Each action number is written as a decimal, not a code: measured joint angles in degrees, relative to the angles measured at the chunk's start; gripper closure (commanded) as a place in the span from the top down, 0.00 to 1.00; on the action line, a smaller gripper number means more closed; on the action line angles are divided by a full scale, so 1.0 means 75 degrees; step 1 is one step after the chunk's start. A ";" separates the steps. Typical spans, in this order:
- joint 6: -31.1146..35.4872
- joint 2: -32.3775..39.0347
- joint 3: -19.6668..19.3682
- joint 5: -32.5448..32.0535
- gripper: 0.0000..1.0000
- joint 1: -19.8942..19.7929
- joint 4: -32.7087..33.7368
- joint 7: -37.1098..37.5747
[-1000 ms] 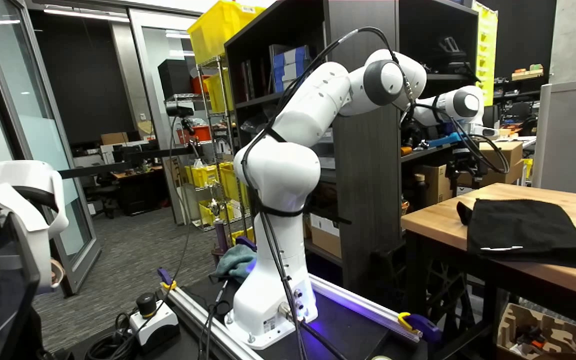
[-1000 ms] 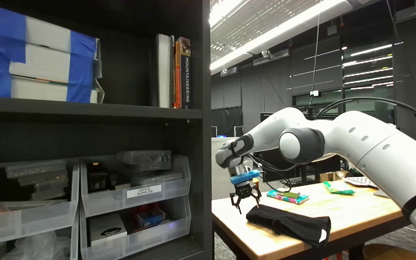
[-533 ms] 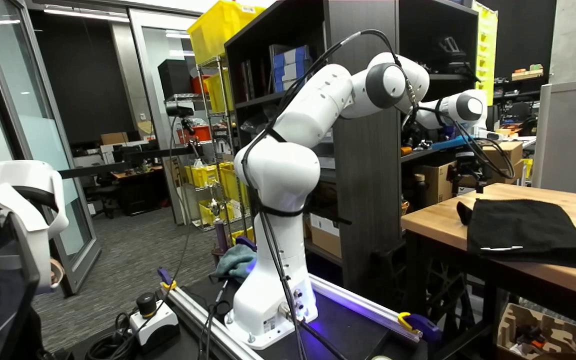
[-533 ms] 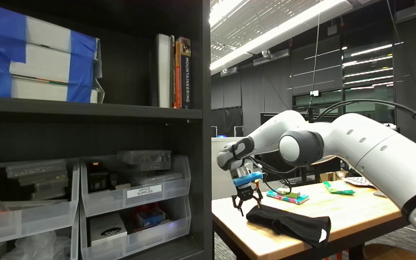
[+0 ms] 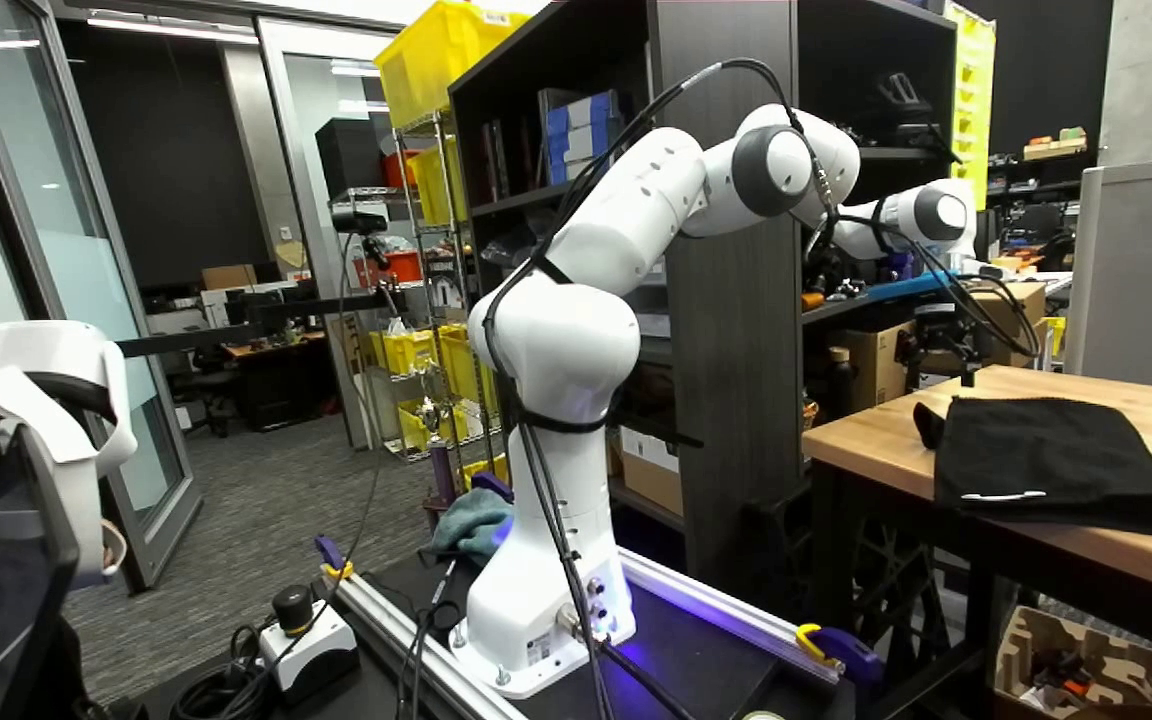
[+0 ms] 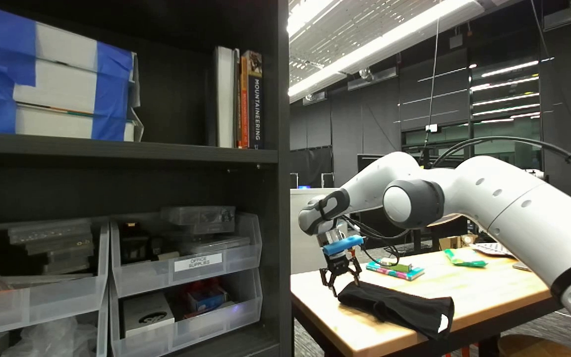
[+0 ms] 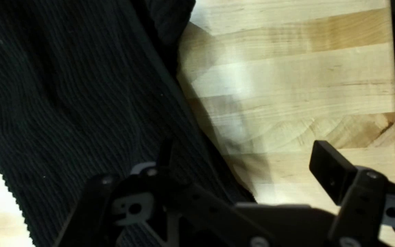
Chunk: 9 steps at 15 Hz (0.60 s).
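Eyeing ribbed black cloth [image 7: 91, 113], end effector [image 7: 246, 163] spread, I judged it limp, light, best pinched at its mid-wrist-view edge.

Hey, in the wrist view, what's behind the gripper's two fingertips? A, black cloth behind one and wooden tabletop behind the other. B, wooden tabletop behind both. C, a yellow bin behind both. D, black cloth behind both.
A: the gripper stands open, with one fingertip seen against the wooden tabletop and the other against the black cloth.
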 measured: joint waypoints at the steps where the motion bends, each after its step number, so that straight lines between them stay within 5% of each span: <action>1: 0.0004 0.0015 0.0000 -0.0010 1.00 -0.0017 0.0001 -0.0078; 9: 0.0004 0.0362 0.0000 -0.0010 1.00 -0.0212 0.0212 -0.0307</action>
